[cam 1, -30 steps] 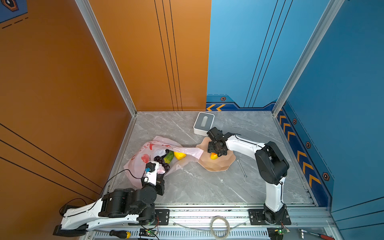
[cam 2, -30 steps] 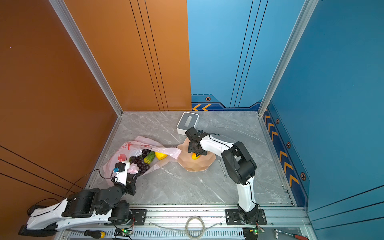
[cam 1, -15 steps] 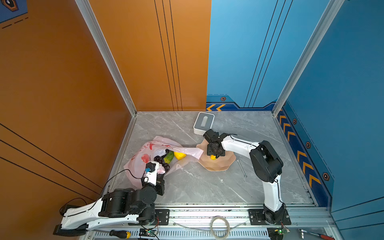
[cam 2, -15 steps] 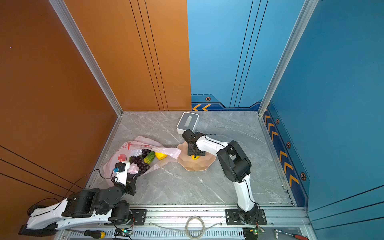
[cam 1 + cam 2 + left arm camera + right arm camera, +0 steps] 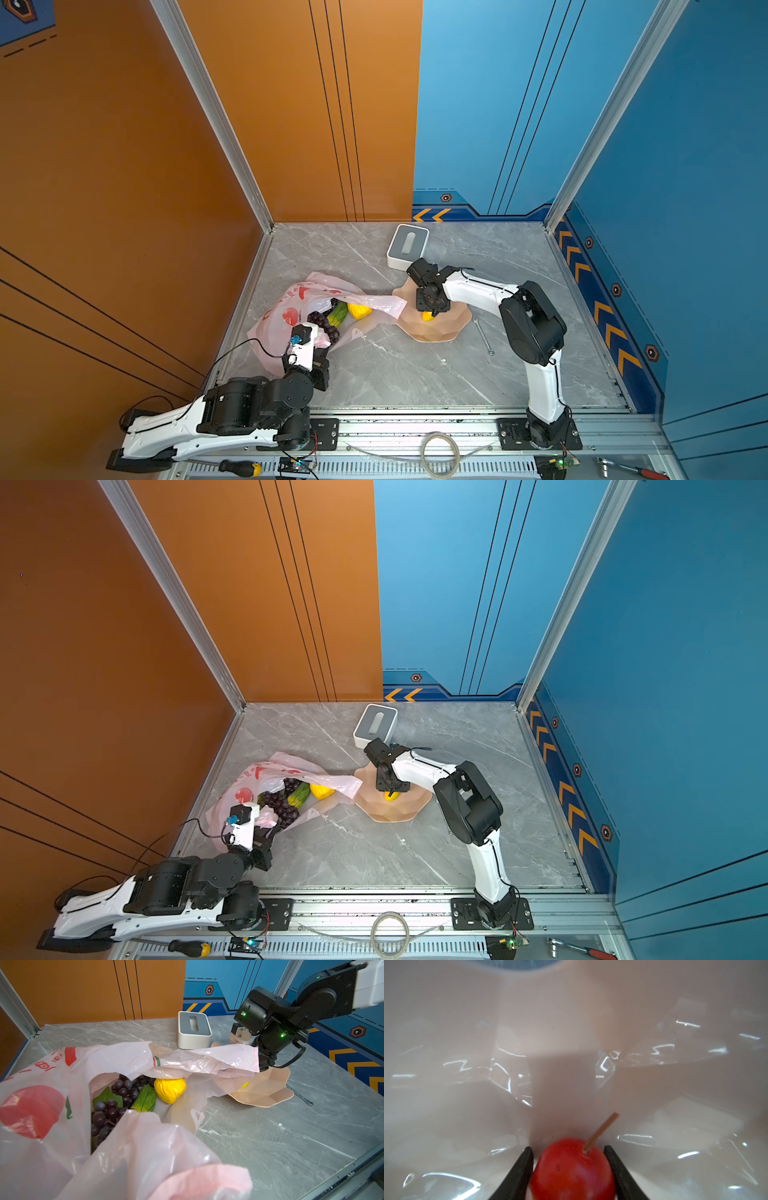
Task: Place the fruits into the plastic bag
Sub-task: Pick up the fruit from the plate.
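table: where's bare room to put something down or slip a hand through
Widest bare marble: the table between plastic bag, plate, wrench and front rail. Also free: the far strip beyond the bag, beside the white box. Crowded: bag edge meets plate, right arm over it.

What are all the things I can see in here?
plastic bag: 1, see-through pink with red pictures, lying open on the left of the table
grapes: 1 bunch, dark purple with a green leaf, inside the bag
green fruit: 1, green, inside the bag beside the grapes
yellow fruit: 1, yellow, inside the bag beside the green fruit
red fruit: 1, red with a thin stem, on the plate
plate: 1, peach, middle of the table
box: 1, white and grey, behind the plate
spanner: 1, silver, on the table right of the plate
screwdriver: 1, black and yellow, front rail
left gripper: 1, black, shut on the bag's edge
right gripper: 1, black, closed around the red fruit
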You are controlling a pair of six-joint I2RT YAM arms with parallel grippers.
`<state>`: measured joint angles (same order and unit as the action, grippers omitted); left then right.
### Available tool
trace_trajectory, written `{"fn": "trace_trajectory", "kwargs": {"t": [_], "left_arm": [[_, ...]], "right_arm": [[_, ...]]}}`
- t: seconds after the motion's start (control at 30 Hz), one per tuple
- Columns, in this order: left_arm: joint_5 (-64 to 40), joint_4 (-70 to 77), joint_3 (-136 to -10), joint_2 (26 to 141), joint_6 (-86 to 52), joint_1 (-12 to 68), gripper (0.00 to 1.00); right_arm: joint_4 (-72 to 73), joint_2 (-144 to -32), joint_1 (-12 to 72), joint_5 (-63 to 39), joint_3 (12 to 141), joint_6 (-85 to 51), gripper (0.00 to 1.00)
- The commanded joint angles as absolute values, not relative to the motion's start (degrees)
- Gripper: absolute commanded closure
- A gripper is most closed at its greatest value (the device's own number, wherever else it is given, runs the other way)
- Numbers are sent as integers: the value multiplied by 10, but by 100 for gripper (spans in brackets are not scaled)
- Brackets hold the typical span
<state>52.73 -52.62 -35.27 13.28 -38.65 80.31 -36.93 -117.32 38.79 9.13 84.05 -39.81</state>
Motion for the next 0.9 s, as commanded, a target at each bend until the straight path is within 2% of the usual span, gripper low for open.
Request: {"fn": "trace_trajectory", "kwargs": {"t": [0.0,0.37,0.87], "left_arm": [[542,-538,-355,130,-390,811,100],[543,-541,-357,142,-395,812,100],[547,-546,-359,147,-400,812,100]], "right_arm": [[-388,-1154,394,105,845,-388,57],[-357,-1080,387,77,812,-376,57],[-276,-983,350,-45,752,-403,57]]}}
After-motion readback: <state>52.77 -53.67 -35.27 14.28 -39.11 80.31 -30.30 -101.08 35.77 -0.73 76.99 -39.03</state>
